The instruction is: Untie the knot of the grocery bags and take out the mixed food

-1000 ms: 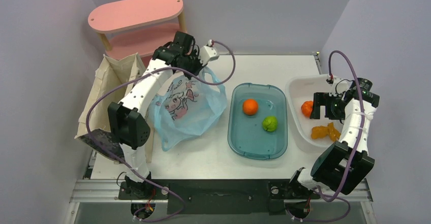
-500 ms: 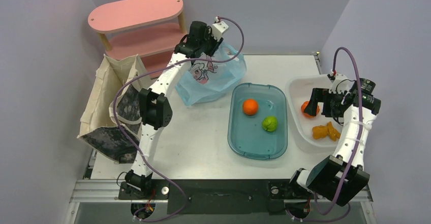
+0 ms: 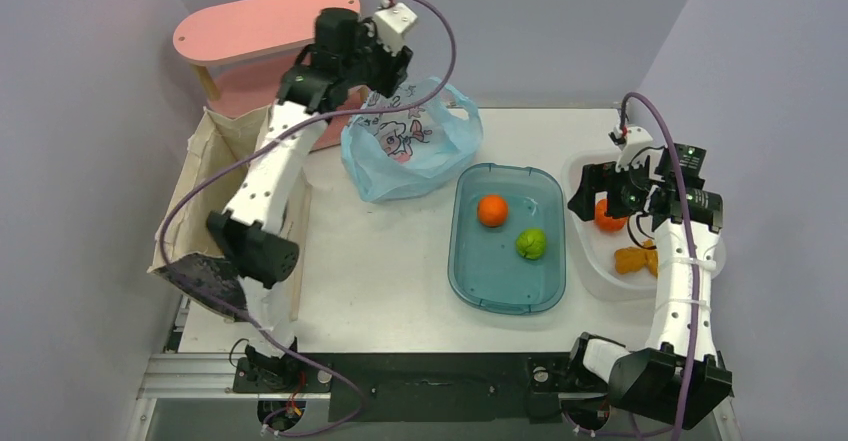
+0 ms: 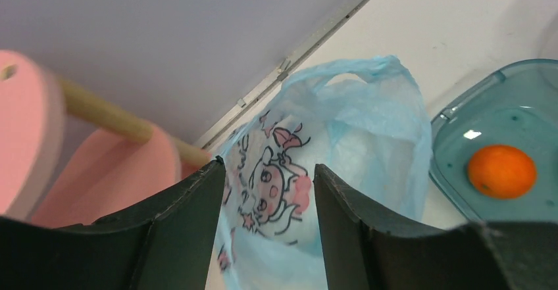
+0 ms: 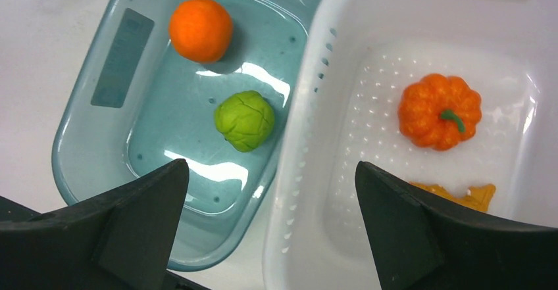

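The light blue grocery bag (image 3: 410,146) with its cartoon print lies slumped on the table at the back, left of the teal tub (image 3: 505,291). My left gripper (image 3: 372,83) hangs above the bag's left side, open, and the bag (image 4: 368,139) shows beyond the empty gap between its fingers (image 4: 268,166). An orange fruit (image 3: 492,210) and a green fruit (image 3: 531,243) rest in the tub. My right gripper (image 3: 592,199) is wide open and holds nothing, above the gap between tub and white basket. The right wrist view shows the orange fruit (image 5: 201,29) and green fruit (image 5: 244,120).
A white basket (image 3: 590,261) at the right holds a small pumpkin (image 3: 607,219) and a yellow-orange piece (image 3: 638,259). A beige canvas tote (image 3: 225,151) stands at the table's left edge. A pink three-tier shelf (image 3: 268,26) sits behind the back left corner.
The left arm carried the bag from the table's left to the back, then opened and rose off it. The right arm shifted left toward the tub.
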`<state>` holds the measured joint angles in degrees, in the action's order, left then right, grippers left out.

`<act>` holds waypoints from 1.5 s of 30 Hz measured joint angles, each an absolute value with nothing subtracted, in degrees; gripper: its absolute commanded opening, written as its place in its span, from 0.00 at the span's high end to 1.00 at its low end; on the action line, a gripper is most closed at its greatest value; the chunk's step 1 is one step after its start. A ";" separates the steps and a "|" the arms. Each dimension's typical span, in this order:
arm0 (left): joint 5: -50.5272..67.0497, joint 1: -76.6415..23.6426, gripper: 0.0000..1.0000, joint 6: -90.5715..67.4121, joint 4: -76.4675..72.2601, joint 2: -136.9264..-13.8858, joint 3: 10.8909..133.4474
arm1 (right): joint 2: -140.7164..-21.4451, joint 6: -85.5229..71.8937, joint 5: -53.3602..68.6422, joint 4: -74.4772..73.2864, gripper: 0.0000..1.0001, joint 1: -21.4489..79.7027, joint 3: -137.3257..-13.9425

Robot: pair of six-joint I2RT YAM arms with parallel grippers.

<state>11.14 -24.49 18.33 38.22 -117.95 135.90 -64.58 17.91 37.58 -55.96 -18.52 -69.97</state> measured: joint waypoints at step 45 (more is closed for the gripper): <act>30.74 0.30 1.00 42.48 85.25 -54.08 78.61 | -83.48 -13.91 33.63 -19.49 0.07 32.16 -85.23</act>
